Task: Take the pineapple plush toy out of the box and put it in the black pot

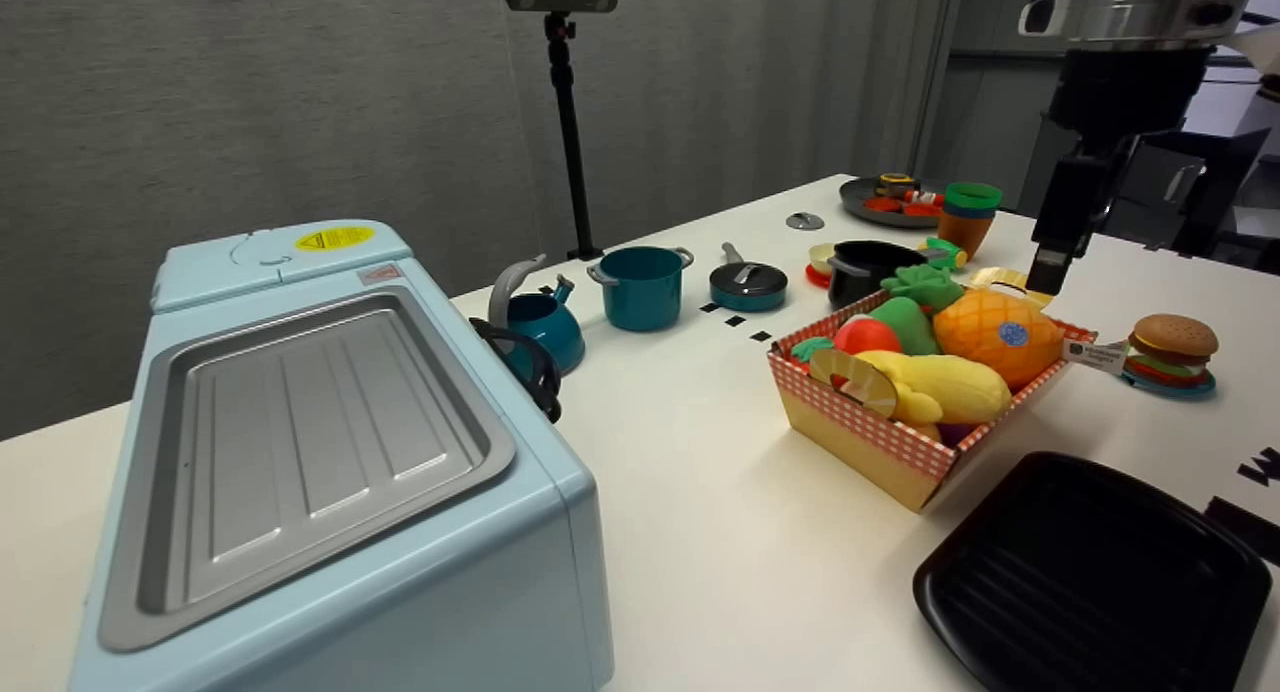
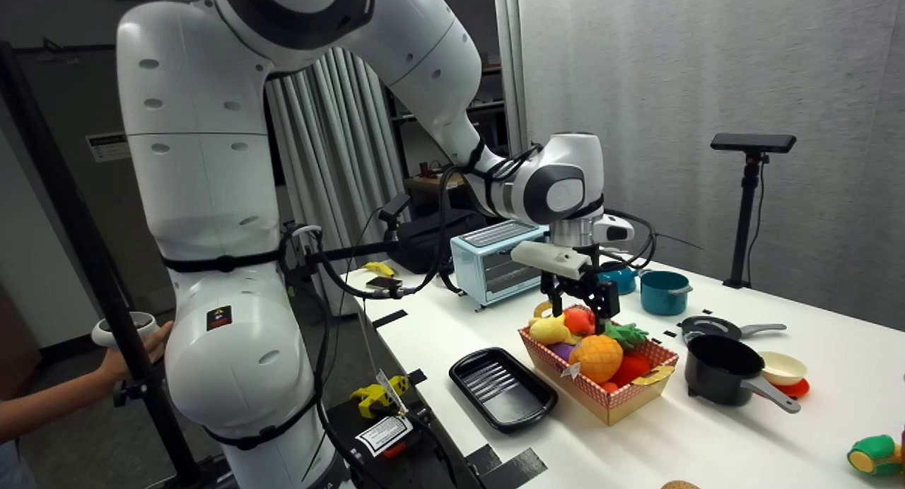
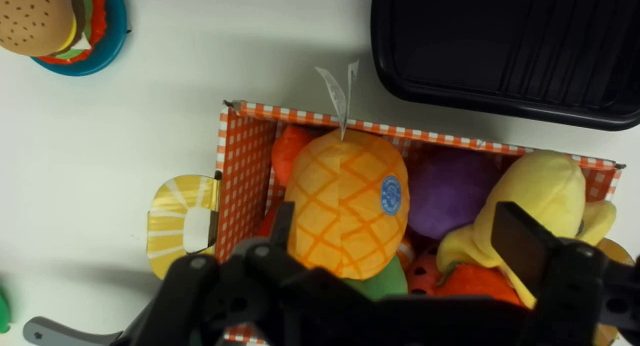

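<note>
Probably, in wrist view, hand (image 3: 401, 227) hides pineapple's (image 3: 347, 201) crown (image 1: 922, 287).

Pineapple plush (image 3: 348, 206) in checked box (image 1: 865, 452)

Your table (image 1: 690, 452) bright around the box (image 3: 245, 171) | soft shadows beside it | you get sheen on the black tray (image 2: 520, 404) near it | grey backdrop (image 1: 300, 122) beyond it dim in an exterior view | wrist view: your gripper (image 3: 402, 231) over it dark, slightly soft
</note>
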Tool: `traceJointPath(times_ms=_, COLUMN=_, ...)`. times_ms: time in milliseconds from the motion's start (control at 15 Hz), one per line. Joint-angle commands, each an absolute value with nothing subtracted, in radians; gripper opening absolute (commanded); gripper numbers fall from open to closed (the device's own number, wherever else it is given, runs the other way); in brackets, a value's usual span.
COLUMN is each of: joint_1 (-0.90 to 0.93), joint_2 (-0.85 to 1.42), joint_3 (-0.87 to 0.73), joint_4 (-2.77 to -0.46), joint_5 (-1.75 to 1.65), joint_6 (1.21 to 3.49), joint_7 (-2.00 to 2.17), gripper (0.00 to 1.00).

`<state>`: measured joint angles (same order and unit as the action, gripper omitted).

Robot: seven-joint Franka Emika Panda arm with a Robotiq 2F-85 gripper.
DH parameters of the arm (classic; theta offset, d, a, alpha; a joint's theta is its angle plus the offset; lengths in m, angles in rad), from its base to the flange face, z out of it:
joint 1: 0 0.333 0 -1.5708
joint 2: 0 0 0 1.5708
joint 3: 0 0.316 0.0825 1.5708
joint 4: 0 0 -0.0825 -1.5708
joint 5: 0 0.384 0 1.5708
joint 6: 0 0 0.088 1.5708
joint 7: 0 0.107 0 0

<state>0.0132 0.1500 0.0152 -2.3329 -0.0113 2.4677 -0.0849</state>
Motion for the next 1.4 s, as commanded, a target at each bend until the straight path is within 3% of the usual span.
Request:
traceJointPath(times_ms=0, joint_1=0.000, joint_2=0.240, joint_3=0.015, joint_4=-2.259, joint_5=0.002, joint_6=2.487, joint_7=-0.112, gripper=1.00)
traceJointPath(times_ms=933, joint_1=-0.042, joint_2=0.489, joint_3=0.021, joint_4=-2.102, joint_5=0.016, joint_6=2.465, joint_7=-0.108, gripper=1.00)
traceJointPath(times_ms=1000, joint_1=-0.042, joint_2=0.498, joint_3=0.022, joint_4=-2.098, joint_5=0.016, joint_6=2.464, joint_7=-0.108, gripper=0.90)
traceJointPath(times_ms=1067, joint_1=-0.043, joint_2=0.503, joint_3=0.022, joint_4=-2.095, joint_5=0.015, joint_6=2.465, joint_7=-0.106, gripper=0.74)
traceJointPath(times_ms=1333, joint_1=-0.030, joint_2=0.491, joint_3=0.010, joint_4=-2.107, joint_5=-0.003, joint_6=2.477, joint_7=-0.080, gripper=0.42)
